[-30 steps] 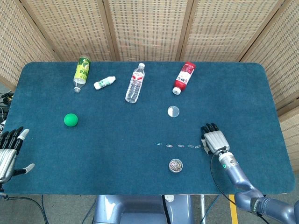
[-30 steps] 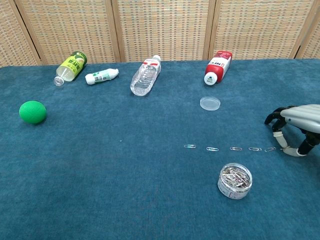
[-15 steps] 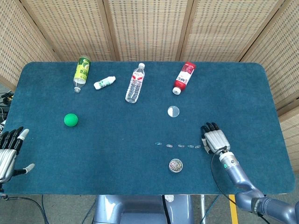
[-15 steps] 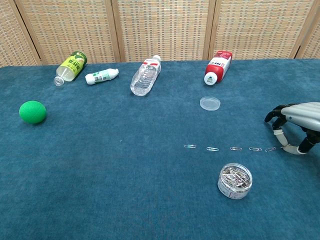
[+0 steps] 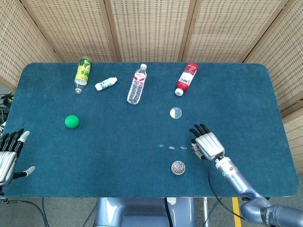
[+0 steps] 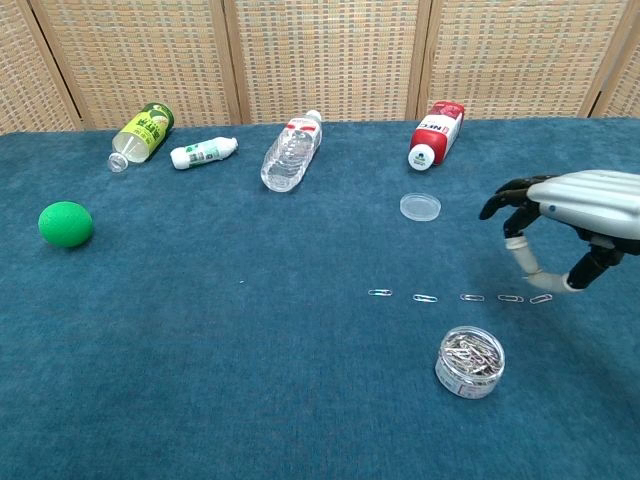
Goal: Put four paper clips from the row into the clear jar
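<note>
One blue felt table [image 5: 142,161] | woven cane screens [image 5: 147,28] behind

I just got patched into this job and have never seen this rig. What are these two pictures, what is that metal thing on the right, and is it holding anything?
Both pictures come from the robot's own cameras: the head view looks down on the blue table, the chest view looks across it. The metal thing is the robot's right hand, raised above the right end of the paper clip row, fingers curled, holding nothing. Its left hand is held open above the table's left edge. In front of the row stands the clear jar, already holding clips; its lid lies farther back. Four bottles and a green ball lie on the far side.
</note>
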Controlling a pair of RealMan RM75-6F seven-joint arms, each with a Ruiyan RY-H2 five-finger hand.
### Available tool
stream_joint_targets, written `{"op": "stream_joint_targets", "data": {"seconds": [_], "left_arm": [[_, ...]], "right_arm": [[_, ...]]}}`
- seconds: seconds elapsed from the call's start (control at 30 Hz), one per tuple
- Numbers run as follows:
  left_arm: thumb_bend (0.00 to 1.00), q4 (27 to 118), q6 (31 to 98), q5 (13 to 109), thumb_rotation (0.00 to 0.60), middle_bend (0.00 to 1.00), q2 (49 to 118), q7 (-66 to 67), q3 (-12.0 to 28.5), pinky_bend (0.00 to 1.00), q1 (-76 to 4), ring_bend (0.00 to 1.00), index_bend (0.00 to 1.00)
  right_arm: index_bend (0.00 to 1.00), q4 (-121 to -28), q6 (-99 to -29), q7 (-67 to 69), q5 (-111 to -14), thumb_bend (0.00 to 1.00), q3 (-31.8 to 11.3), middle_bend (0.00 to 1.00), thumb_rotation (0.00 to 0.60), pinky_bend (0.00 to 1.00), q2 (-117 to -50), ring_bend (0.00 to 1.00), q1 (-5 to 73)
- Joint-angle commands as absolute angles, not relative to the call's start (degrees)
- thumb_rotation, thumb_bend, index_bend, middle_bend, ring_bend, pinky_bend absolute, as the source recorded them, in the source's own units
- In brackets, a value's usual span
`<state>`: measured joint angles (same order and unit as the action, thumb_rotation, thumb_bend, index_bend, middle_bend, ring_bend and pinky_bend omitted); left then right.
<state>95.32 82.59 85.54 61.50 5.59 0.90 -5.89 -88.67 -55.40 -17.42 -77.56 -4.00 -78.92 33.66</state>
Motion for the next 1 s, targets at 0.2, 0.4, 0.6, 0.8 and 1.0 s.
{"op": "stream_joint_targets", "data": {"seconds": [0.2, 0.4, 0.6, 0.8, 1.0], "left_arm": [[0.0, 95.3, 82.6, 85.6, 0.6, 0.0, 61.5, 5.4, 0.9, 0.0, -5.9, 0.0, 0.0], [0.0, 95.1, 82.2, 85.4, 0.6, 0.0, 61.4, 5.0, 0.9, 0.0, -6.0, 0.0, 0.0], [0.0, 95.0, 82.1, 85.3, 0.6, 0.0, 61.4, 4.6, 0.9, 0.0, -6.1, 0.0, 0.0], [0.0, 95.0, 82.0, 85.4, 0.6, 0.0, 61.3, 4.6, 0.9, 0.0, -6.1, 0.0, 0.0], [0.0, 95.0, 82.1, 85.4, 0.6, 0.0, 61.3, 4.6, 0.9, 0.0, -6.1, 0.0, 0.0]], "right_arm": [[0.63, -97.9, -52.7, -24.7, -78.4, 0.83, -2.4, 0.14, 0.6, 0.05, -77.8, 0.0, 35.9], [0.63, -100.2, -51.0, -29.7, -75.3, 0.83, -2.5, 0.14, 0.6, 0.05, -79.5, 0.0, 37.2], [0.63, -100.5, -50.5, -35.6, -70.3, 0.83, -2.1, 0.14, 0.6, 0.05, -82.1, 0.0, 38.2], [0.63, -100.3, -50.9, -38.4, -67.9, 0.83, -1.1, 0.14, 0.6, 0.05, -83.2, 0.0, 38.6], [0.54, -100.5, -51.3, -39.0, -66.6, 0.5, -0.4, 0.14, 0.6, 0.05, -83.2, 0.0, 38.7]]}}
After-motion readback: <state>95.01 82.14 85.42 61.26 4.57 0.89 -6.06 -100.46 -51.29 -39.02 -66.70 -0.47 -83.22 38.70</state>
